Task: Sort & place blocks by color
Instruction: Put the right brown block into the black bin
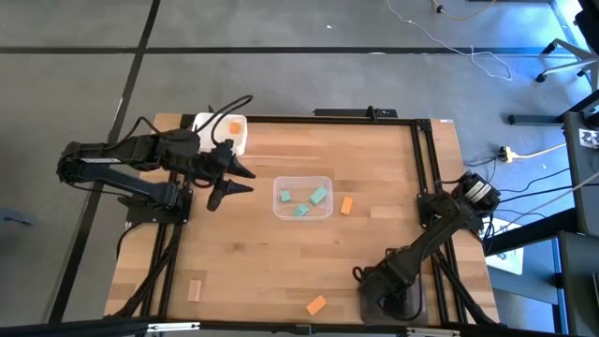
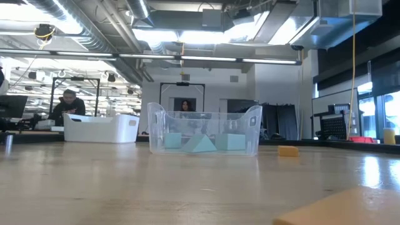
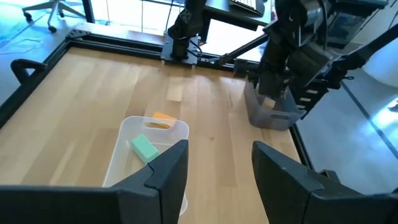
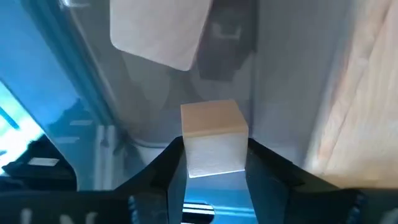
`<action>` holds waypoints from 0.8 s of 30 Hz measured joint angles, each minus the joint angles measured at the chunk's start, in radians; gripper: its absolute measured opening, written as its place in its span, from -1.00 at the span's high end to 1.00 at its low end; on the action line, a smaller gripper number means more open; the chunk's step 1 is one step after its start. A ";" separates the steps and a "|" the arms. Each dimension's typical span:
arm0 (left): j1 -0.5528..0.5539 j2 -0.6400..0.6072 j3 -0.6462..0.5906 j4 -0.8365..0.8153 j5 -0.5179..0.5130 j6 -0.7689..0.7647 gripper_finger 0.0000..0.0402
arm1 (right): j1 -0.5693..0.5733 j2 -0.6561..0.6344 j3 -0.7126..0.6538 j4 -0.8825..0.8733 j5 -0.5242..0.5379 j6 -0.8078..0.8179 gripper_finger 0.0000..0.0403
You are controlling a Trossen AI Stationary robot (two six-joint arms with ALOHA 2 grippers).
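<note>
My right gripper (image 4: 214, 158) is shut on a pale tan block (image 4: 211, 124) inside the dark grey tub (image 1: 409, 301) at the table's near right. Another tan block (image 4: 158, 28) lies on the tub's floor. In the high view the arm covers this gripper. My left gripper (image 1: 236, 178) is open and empty. It hangs above the table left of the clear tub (image 1: 302, 197), which holds three teal blocks (image 1: 320, 196). Loose on the table are two orange blocks (image 1: 346, 205) (image 1: 316, 304) and a tan block (image 1: 195, 290). My right gripper pinches the tan block between its two fingers, on two opposite sides (image 4: 188, 155). Most of the block sticks out past the fingertips (image 4: 173, 163). The block is over the tub's floor. I cannot tell whether it touches the floor.
A white tub (image 1: 225, 131) with orange blocks stands at the table's far left, just behind my left gripper. A black frame (image 1: 423, 159) runs along the table's far and right edges. There is bare wood in the middle and near left. People sit in the room behind (image 2: 69, 103).
</note>
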 joint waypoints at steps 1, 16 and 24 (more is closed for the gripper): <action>0.000 0.000 0.000 0.000 0.000 -0.003 0.16 | 0.000 0.000 -0.017 0.022 -0.001 -0.010 0.33; 0.000 0.000 0.000 0.000 0.000 -0.007 0.16 | -0.003 0.000 -0.080 0.094 0.005 -0.028 0.26; 0.000 0.000 0.000 0.000 0.000 -0.007 0.16 | -0.004 0.000 -0.080 0.153 -0.011 -0.045 0.17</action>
